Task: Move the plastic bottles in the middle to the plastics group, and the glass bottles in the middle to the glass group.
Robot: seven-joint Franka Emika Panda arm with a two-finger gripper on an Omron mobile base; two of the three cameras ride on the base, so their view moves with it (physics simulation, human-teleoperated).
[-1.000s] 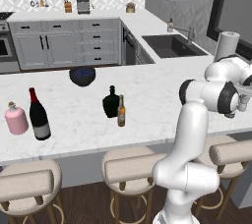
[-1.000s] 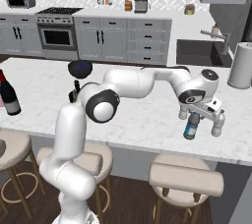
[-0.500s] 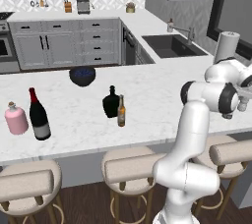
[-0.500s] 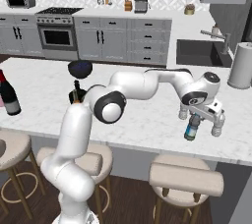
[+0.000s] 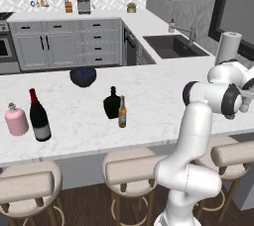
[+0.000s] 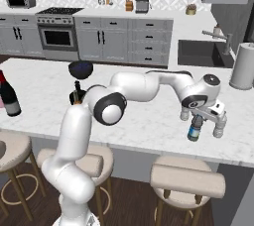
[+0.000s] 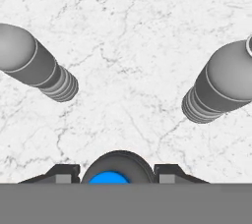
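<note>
**Blue bottle in the claw, hanging over the plastics group**

Kitchen sim, grey cabinets, sink at the far side. Marble surface (image 6: 149, 121) carries everything.

- Arm reaches far out to the robot's right end of the surface. Claw (image 6: 204, 117) points straight down, pinching the blue water bottle (image 6: 194, 130) by its top. In the hand view the blue cap sits right between the finger tips (image 7: 64, 173).
- Left end: tall wine bottle (image 5: 38, 117) with the pink bottle (image 5: 16, 120) just beside it. That's the glass group, well apart from the arm.
- Middle: black flask (image 5: 112, 104) and the slim brown beer bottle (image 5: 122, 113), touching or nearly so. Not yet moved. Dark bowl (image 5: 83, 76) behind them.
- Right end: two clear water bottles, one (image 6: 219, 126) beside the claw, the other (image 6: 184, 115) mostly behind the arm. Hand view shows one (image 7: 37, 64) on each side, the second at (image 7: 221, 84), with bare marble between.

Risks, my read:
- Gap between the two clear bottles is tight. Any sideways drift on the way down and the held bottle or a finger clips one and tips it.
- Can't tell if the blue bottle's base is on the surface. Letting go high would make it drop and topple.
- Spot is near the front edge, so a knocked bottle could roll off.
</note>
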